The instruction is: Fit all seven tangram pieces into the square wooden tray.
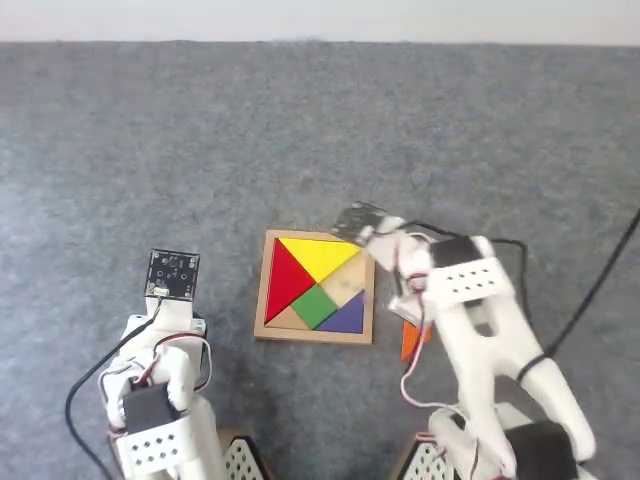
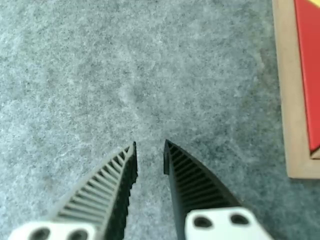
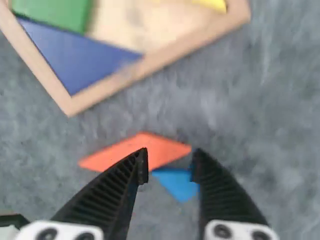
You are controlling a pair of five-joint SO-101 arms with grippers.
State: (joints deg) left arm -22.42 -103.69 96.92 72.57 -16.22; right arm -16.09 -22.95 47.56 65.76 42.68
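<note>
The square wooden tray [image 1: 263, 292] lies mid-table and holds a yellow triangle [image 1: 318, 255], a red triangle [image 1: 284, 282], a green square [image 1: 316, 304] and a dark blue triangle [image 1: 347, 317]. Bare wood shows at the tray's right side and at its lower left corner. Right of the tray an orange piece [image 1: 411, 341] lies on the carpet under the right arm [image 1: 470, 300]. My right gripper [image 3: 169, 162] is open just above the orange piece [image 3: 137, 152] and a small light blue triangle [image 3: 177, 183]. My left gripper [image 2: 150, 148] is slightly open over bare carpet, left of the tray [image 2: 285, 100].
Grey carpet covers the table. The left arm [image 1: 160, 390] stands at the front left, well away from the tray. Black cables [image 1: 590, 290] trail from the right arm towards the right edge. Open carpet stretches behind the tray.
</note>
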